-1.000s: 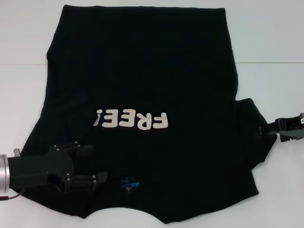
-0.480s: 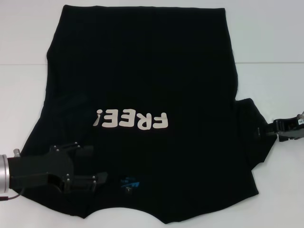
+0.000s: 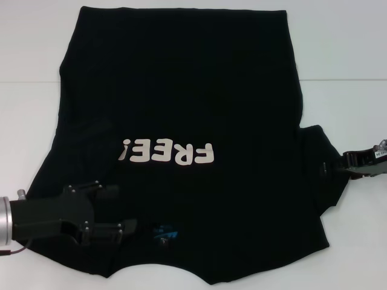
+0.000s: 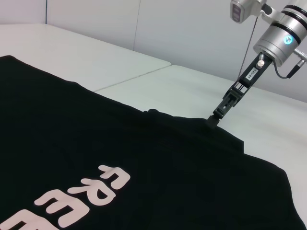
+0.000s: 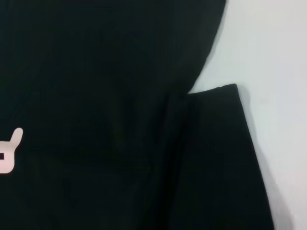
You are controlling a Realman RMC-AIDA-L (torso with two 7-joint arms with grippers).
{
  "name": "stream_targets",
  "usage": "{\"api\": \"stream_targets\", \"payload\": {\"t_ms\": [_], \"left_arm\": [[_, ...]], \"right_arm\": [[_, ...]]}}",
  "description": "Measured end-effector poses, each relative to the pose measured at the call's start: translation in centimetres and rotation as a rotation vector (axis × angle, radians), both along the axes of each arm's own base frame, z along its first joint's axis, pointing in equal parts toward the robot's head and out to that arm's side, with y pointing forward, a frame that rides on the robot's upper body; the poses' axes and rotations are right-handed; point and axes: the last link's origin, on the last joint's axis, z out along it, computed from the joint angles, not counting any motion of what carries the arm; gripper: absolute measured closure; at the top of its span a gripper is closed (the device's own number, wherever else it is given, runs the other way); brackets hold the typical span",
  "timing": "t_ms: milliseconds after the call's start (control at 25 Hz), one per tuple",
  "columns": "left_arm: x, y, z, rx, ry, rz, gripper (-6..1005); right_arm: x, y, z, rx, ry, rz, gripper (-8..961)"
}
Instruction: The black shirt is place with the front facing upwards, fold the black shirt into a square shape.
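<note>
black shirt [image 3: 181, 109] lies flat between left tool [image 3: 118, 211] and right tool [image 3: 334, 167]

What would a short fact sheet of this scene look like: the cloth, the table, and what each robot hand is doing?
garment: black cloth T-shirt with cream "FREE!" lettering, lying flat, front up, not yet folded
neck label: small blue label at the collar, on the side nearest the robot
surface: white table
left gripper: over the shirt's near left part beside the collar, fingers apart
right gripper: at the edge of the right sleeve; grip unclear
fold progress: none visible
</note>
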Motion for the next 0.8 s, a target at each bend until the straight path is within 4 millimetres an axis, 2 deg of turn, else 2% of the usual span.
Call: {"api": "stream_targets", "payload": {"t_ms": [120, 760, 800], "left_arm": [[-0.01, -0.02, -0.03, -0.001, -0.001, 0.001, 92], [-0.02, 0.12, -0.02, -0.012, 0.008, 0.011, 92], [-0.02, 0.11, -0.03, -0.012, 0.008, 0.011, 92]], "right_arm": [[-0.15, 0.03, -0.13, -0.002, 0.002, 0.004, 67], [-0.42, 0.21, -0.23, -0.012, -0.024, 0.027, 248], [-0.48, 0.24, -0.25, -0.013, -0.025, 0.029, 329]]}}
